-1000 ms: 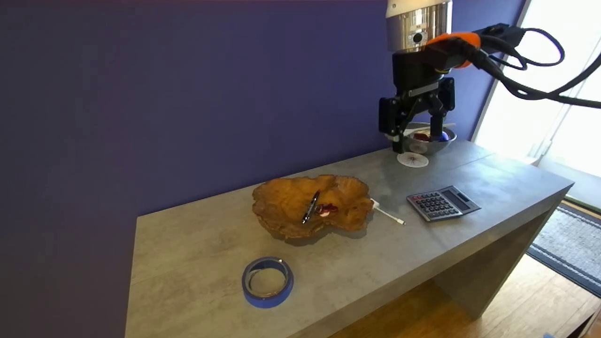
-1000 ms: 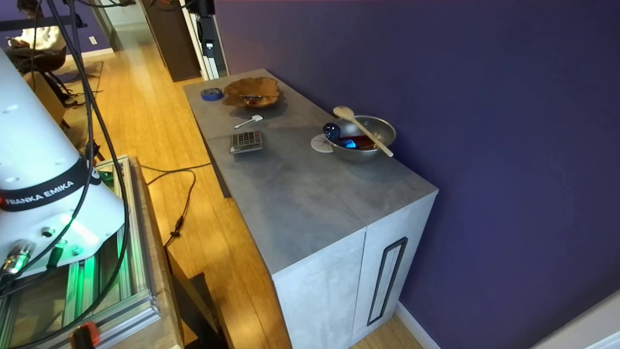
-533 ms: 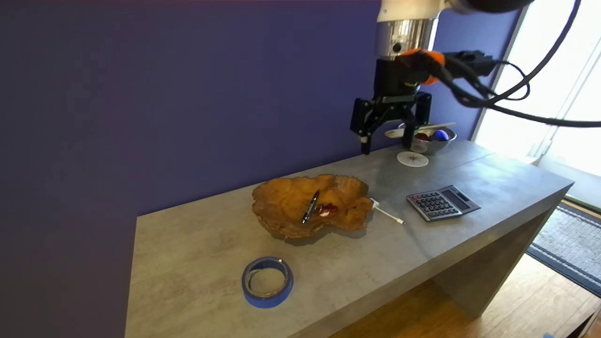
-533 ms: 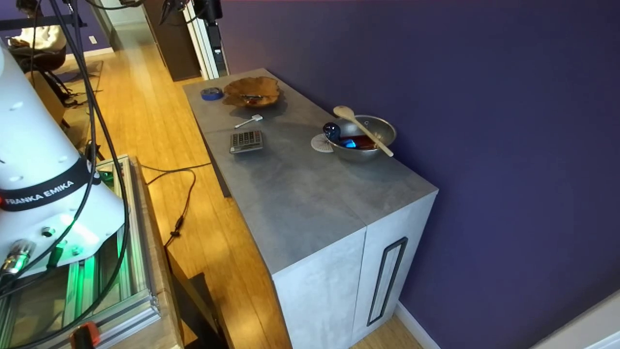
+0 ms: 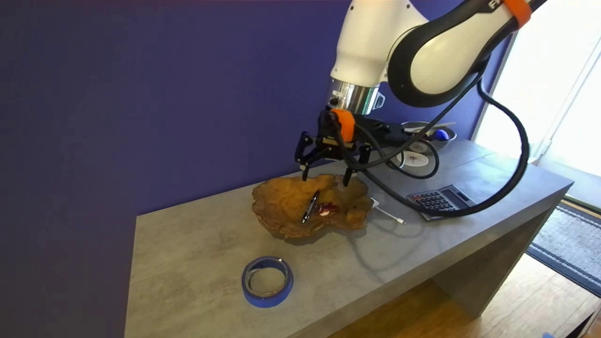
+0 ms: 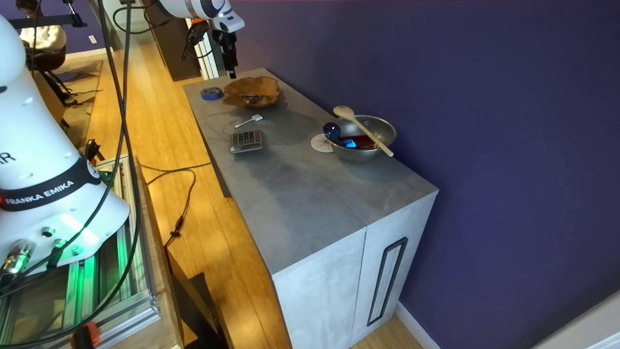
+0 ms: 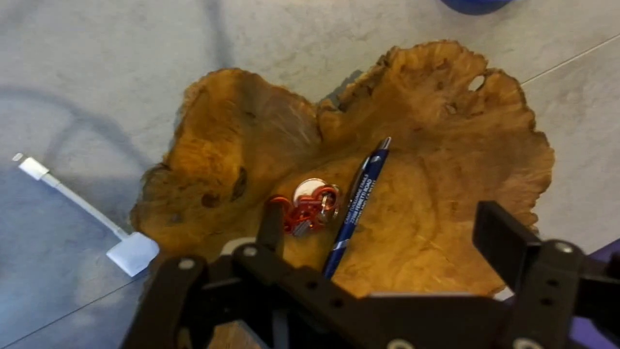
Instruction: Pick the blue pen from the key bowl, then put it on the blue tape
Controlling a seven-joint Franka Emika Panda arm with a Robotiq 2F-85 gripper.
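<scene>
The blue pen (image 7: 357, 206) lies in the key bowl (image 7: 474, 131), an irregular orange-brown wooden dish. The pen also shows in an exterior view (image 5: 310, 207). The bowl is in both exterior views, here (image 5: 277, 202) and here (image 6: 244, 86). The blue tape (image 5: 266, 303) lies flat on the counter on the front side of the bowl; only its edge (image 7: 477, 6) shows in the wrist view. My gripper (image 5: 326, 179) is open and empty above the bowl's wall side. In the wrist view the pen lies between the fingers (image 7: 380, 218), nearer the left one; its lower end is hidden.
Red keys (image 7: 310, 208) lie beside the pen in the bowl. A white adapter cable (image 5: 389, 213) and a calculator (image 5: 443, 202) lie near the bowl. A metal bowl (image 6: 356, 154) with a wooden spoon (image 6: 365, 130) stands farther along. A purple wall (image 5: 211, 94) backs the counter.
The arm has moved from beside the metal bowl toward the wooden bowl and come down, with the gripper staying open. The pen, bowl and tape have not moved.
</scene>
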